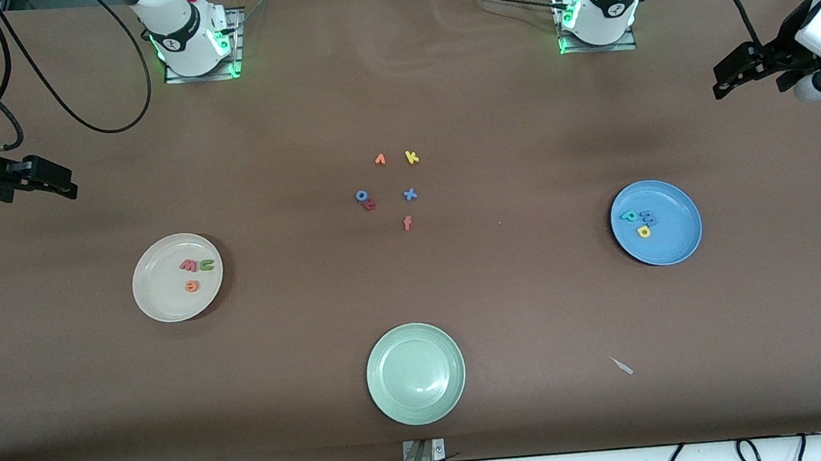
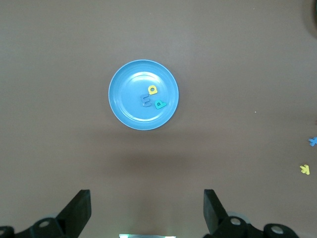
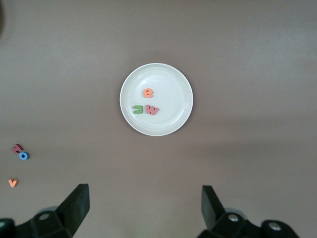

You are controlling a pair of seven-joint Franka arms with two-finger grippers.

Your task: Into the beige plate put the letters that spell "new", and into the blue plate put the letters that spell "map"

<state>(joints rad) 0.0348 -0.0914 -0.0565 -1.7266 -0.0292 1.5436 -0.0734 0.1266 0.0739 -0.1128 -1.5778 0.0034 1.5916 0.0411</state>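
The beige plate lies toward the right arm's end and holds the pinkish-red w, green n and orange e. The blue plate lies toward the left arm's end and holds the teal p, blue m and yellow a. My right gripper hangs open and empty high above the table beside the beige plate. My left gripper hangs open and empty beside the blue plate.
Loose letters lie mid-table: orange v, yellow k, blue o touching a red letter, blue x, red f. A pale green plate sits near the front edge, a small white scrap beside it.
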